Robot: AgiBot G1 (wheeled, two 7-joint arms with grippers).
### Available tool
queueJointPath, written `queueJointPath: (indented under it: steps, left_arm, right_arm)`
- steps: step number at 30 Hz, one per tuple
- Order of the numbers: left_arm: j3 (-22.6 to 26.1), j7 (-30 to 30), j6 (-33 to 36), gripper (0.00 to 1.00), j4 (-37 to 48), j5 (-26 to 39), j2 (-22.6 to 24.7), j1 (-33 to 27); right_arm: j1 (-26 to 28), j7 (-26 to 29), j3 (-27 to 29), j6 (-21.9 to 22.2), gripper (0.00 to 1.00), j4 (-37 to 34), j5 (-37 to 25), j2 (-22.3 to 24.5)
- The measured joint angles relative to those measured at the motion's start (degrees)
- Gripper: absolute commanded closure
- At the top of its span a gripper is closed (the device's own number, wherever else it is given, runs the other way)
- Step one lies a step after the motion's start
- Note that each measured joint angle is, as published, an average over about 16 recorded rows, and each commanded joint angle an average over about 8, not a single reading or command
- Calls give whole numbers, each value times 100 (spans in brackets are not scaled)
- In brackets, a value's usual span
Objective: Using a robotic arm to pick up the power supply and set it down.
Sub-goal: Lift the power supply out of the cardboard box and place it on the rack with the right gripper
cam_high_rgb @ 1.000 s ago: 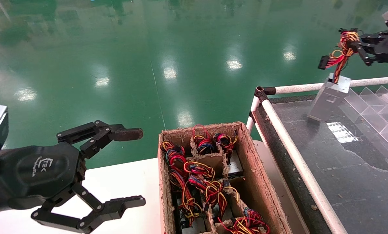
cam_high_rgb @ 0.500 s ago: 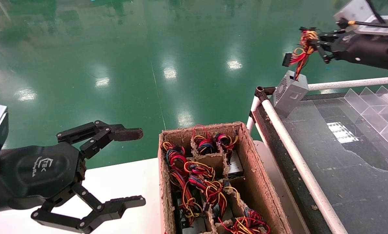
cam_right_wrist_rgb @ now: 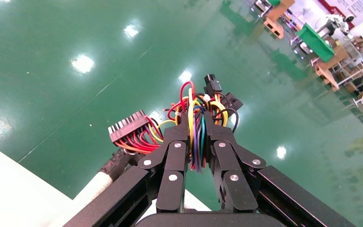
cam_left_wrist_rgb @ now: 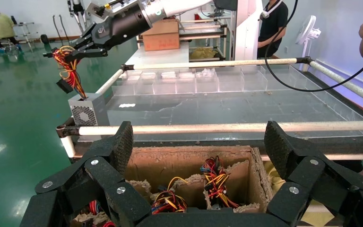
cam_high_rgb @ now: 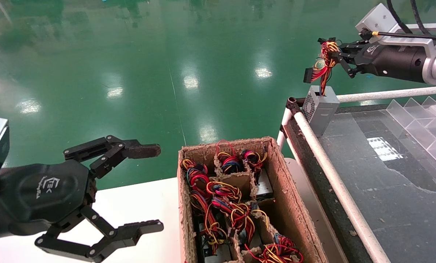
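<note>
The power supply (cam_high_rgb: pixel 319 109) is a small silver-grey box with a vented face, upright at the far left corner of the dark table (cam_high_rgb: pixel 378 190). It hangs by its red, yellow and black wires (cam_high_rgb: pixel 324 62). My right gripper (cam_high_rgb: pixel 331 54) is above it, shut on that wire bundle (cam_right_wrist_rgb: pixel 194 111). A black connector (cam_right_wrist_rgb: pixel 127 126) dangles beside the fingers. The box's lower end is at the table surface; I cannot tell whether it rests there. The left wrist view shows the box (cam_left_wrist_rgb: pixel 86 112) behind the white rail. My left gripper (cam_high_rgb: pixel 157 188) stands open and empty over the white table (cam_high_rgb: pixel 137 204).
A brown divided cardboard box (cam_high_rgb: pixel 280 175) holding several wired units sits between the two tables. White pipe rails (cam_high_rgb: pixel 327 160) edge the dark table. Clear plastic dividers (cam_high_rgb: pixel 422 120) line its far right. Green floor lies beyond. People stand far off in the left wrist view.
My right gripper carried the power supply leftward along the far rail, to the table's far left corner. The left arm has not moved.
</note>
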Motion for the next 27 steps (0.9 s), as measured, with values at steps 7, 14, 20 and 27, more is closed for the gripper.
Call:
queueJointPath:
  steps: [7, 14, 20, 27]
  left_arm:
    - [0, 0, 0, 0, 0, 0, 0, 0]
    - [0, 0, 0, 0, 0, 0, 0, 0]
    - [0, 0, 0, 0, 0, 0, 0, 0]
    - [1, 0, 0, 0, 0, 0, 0, 0]
  right_arm:
    - [35, -15, -23, -67, 55, -16, -32, -47]
    - [44, 3, -52, -109, 0, -58, -74, -56]
    - [59, 33, -72, -149, 0, -83, -101, -18]
    - [89, 85, -89, -190, 0, -102, -126, 43]
